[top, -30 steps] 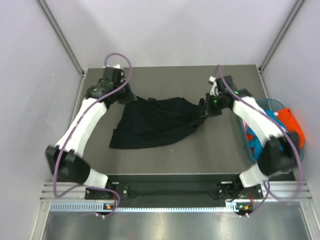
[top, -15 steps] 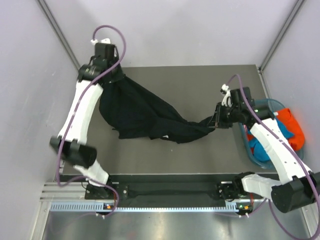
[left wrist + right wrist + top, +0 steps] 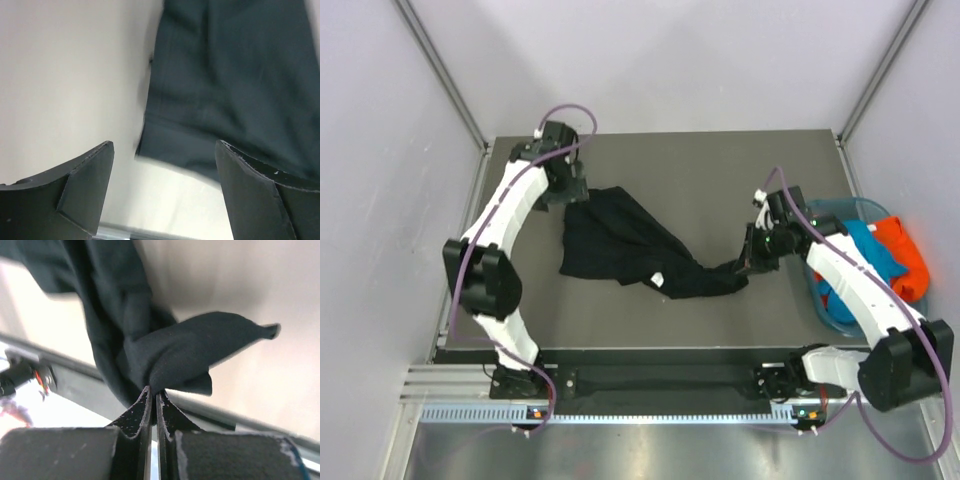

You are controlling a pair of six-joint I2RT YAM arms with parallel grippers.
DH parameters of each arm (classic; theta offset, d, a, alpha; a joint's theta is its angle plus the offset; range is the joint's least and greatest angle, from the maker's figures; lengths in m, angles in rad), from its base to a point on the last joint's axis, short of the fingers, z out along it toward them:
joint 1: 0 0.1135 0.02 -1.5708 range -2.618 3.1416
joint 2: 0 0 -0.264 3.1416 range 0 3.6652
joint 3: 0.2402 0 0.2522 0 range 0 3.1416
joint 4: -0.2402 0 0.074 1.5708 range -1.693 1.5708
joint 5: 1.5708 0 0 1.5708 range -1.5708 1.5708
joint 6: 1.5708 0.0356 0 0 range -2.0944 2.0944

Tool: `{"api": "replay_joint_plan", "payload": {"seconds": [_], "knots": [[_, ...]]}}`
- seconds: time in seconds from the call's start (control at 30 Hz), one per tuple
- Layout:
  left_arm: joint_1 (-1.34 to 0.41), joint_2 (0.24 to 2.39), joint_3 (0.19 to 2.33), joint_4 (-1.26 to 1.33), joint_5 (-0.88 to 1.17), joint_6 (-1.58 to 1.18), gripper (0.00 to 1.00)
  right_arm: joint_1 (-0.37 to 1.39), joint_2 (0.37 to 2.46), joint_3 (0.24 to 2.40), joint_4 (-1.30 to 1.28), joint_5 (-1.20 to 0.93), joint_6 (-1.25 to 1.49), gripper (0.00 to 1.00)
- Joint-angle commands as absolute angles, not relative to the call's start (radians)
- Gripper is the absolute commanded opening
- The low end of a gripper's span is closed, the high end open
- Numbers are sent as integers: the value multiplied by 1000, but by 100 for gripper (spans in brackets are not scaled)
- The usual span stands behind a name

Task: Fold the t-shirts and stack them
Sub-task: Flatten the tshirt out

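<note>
From the table point(image 3: 690, 165) centre, bare surface runs from twelve to two o'clock; the black t-shirt point(image 3: 610, 235) sprawls toward nine, and the basket point(image 3: 845, 203) sits at three.

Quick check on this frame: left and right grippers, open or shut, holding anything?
Left gripper: open, holding nothing.
Right gripper: closed on the black t-shirt.

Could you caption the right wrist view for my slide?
Right gripper shut on a fold of the black t-shirt.
</note>
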State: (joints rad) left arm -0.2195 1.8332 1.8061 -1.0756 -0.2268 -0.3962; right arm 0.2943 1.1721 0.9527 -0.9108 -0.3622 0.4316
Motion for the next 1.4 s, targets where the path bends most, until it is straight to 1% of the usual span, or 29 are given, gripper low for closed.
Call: {"api": "replay_joint_plan", "payload": {"seconds": [0.0,0.03,0.07,0.13,0.17,0.23,0.27,0.33,0.37,0.4,0.47,0.53,0.6,0.63,0.7,0.87,0.97,1.0,1.13,1.27,1.37], "knots": [[-236,1619,1634,-1023,-218,-381,86,278,1273,1136,-831,-241,419,0],[-238,1586,1591,-1006,-145,-371,86,266,1305,1175,-831,-235,414,0],[-239,1528,1501,-955,-90,-361,85,258,1334,1254,-831,-238,407,0],[-241,1490,1415,-911,48,-327,85,233,1431,1340,-834,-245,387,0],[-244,1470,1354,-896,64,-325,85,219,1503,1432,-839,-248,377,0],[-248,1460,1319,-893,67,-351,85,215,1593,1543,-856,-242,359,0],[-249,1450,1303,-887,72,-357,86,213,1699,1683,-862,-251,362,0],[-253,1434,1290,-838,61,-359,87,215,1808,1829,-861,-293,382,1],[-261,1430,1270,-810,17,-354,89,215,1912,1958,-859,-307,400,1],[-262,1436,1261,-766,9,-339,92,215,1960,2017,-874,-327,428,2],[-261,1492,1270,-755,-38,-336,92,215,2044,2113,-911,-385,439,5],[-261,1547,1304,-788,-14,-353,92,225,2039,2079,-884,-399,443,7],[-261,1621,1333,-801,44,-408,89,235,1994,1975,-820,-384,434,7],[-261,1637,1327,-790,60,-425,86,233,1981,1942,-807,-368,434,7],[-261,1669,1284,-764,102,-460,83,235,1948,1881,-801,-359,419,7],[-261,1689,1189,-683,42,-492,82,235,1861,1769,-781,-319,364,8],[-262,1690,1178,-637,9,-482,77,233,1819,1706,-764,-307,348,8],[-261,1697,1184,-627,-24,-471,73,235,1815,1694,-759,-307,347,8],[-261,1742,1210,-629,-55,-439,65,232,1796,1651,-755,-314,337,7],[-261,1796,1239,-634,-69,-430,64,229,1784,1628,-742,-319,336,7],[-261,1827,1258,-644,-60,-430,66,226,1783,1621,-736,-324,337,7]]}}
